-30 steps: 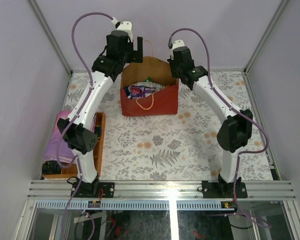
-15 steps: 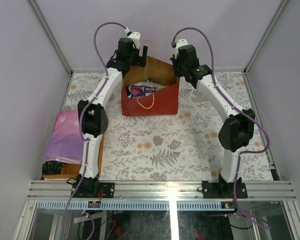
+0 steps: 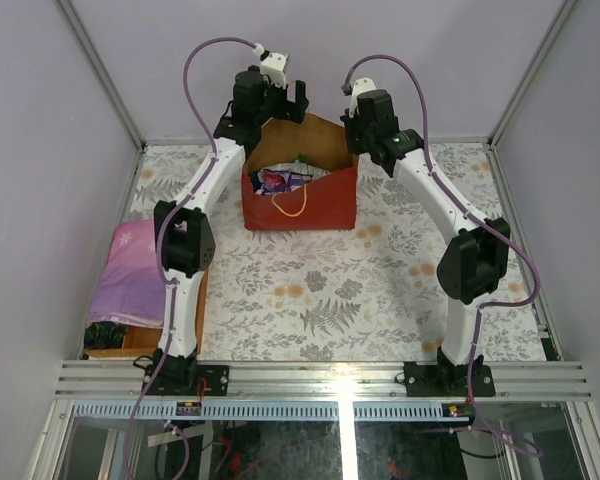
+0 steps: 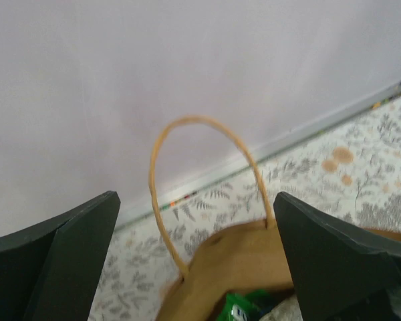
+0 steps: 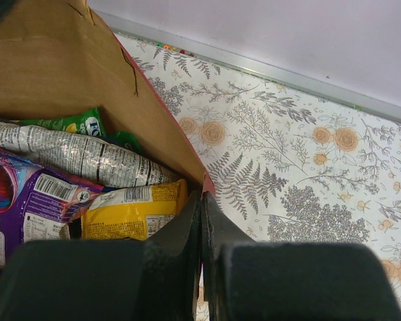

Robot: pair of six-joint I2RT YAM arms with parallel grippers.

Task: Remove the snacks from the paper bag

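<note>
The red paper bag point(image 3: 302, 207) stands upright at the back middle of the table, brown inside point(image 5: 60, 60). Snacks lie in it: a yellow packet point(image 5: 130, 215), a purple packet point(image 5: 20, 197), a silver-white packet point(image 5: 80, 155) and a green packet point(image 5: 70, 124). My right gripper point(image 3: 352, 150) point(image 5: 202, 197) is shut on the bag's right rim. My left gripper point(image 3: 286, 103) point(image 4: 194, 200) hangs open above the bag's rear wall. Its tan cord handle point(image 4: 154, 175) arches between the fingers without touching them. A green packet point(image 4: 244, 307) shows below.
A wooden tray point(image 3: 199, 290) sits at the left edge with a flat pink-purple item point(image 3: 130, 270) lying over it. The back wall and its metal rail stand just behind the bag. A floral cloth point(image 3: 360, 290) covers the table.
My left arm has straightened up, and its open gripper has shifted right and back to hang over the bag's rear handle. The right gripper has stayed on the rim.
</note>
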